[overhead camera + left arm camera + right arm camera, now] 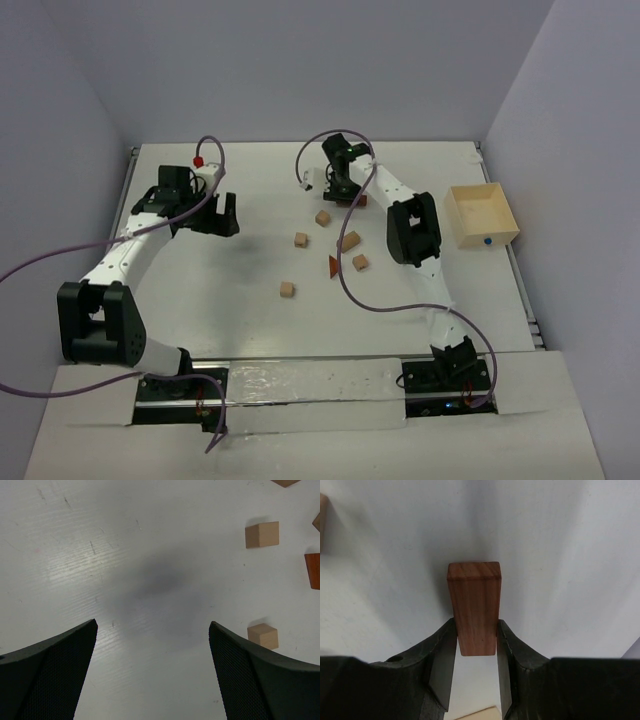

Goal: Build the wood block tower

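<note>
My right pincer (475, 630) is clamped on a reddish-brown oblong wooden block (474, 595). My fingers (440, 650) press its two long sides, at the far middle of the white bench (250, 330). A pale tan wooden piece (480, 713) shows through the gap between my fingers; I cannot tell whether it touches the block. No standing column shows, though my arm may hide one.

I judge this to be the carrying or placing step. I should hold the block plumb, square its faces with what lies below, lower it gently until it bears, then part the fingers slightly and rise straight up.

My left pincer (152, 625) hangs wide open over the bare bench at the left, holding nothing and well apart.

The loose tan wooden cubes (323, 217) and the reddish-brown triangular wedge (333, 265) lie scattered just nearer than my right pincer, so the clear way out is upward. The pale wooden square box (482, 215) sits near the right edge, well clear.
</note>
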Robot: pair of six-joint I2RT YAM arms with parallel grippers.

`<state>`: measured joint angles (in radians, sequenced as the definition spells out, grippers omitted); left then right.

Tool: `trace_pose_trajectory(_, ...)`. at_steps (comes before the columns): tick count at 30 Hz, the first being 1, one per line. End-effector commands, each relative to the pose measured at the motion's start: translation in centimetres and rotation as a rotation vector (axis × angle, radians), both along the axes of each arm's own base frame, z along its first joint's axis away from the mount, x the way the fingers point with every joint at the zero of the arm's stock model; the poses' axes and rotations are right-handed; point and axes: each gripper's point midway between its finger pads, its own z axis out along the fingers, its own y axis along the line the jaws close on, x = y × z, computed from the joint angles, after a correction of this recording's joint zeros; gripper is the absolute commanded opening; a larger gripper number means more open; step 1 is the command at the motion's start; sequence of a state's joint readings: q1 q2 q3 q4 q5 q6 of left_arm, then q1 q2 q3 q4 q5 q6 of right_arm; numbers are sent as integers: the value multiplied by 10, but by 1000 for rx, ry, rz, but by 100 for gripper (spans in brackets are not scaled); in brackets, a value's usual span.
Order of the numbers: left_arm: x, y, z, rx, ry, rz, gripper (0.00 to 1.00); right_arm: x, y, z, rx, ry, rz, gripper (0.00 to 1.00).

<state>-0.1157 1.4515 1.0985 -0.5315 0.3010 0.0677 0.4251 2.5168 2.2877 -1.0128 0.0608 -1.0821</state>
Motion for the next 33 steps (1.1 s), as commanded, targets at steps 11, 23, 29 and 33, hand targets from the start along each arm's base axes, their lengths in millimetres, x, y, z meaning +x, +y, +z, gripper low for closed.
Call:
trace_pose_trajectory(11, 1, 4, 23, -31, -57, 9, 99, -64, 89, 13, 221, 113, 65, 0)
trace_pose_trajectory(23, -2, 10, 34, -53, -72, 31, 99, -181, 123, 10, 220, 292, 192, 0)
trace_pose_trajectory(29, -2, 12, 36, -56, -70, 34, 99, -171, 108, 23, 224, 265, 145, 0)
trace_pose_trajectory(33, -1, 12, 37, -59, -73, 34, 99, -113, 89, 55, 262, 139, 48, 0)
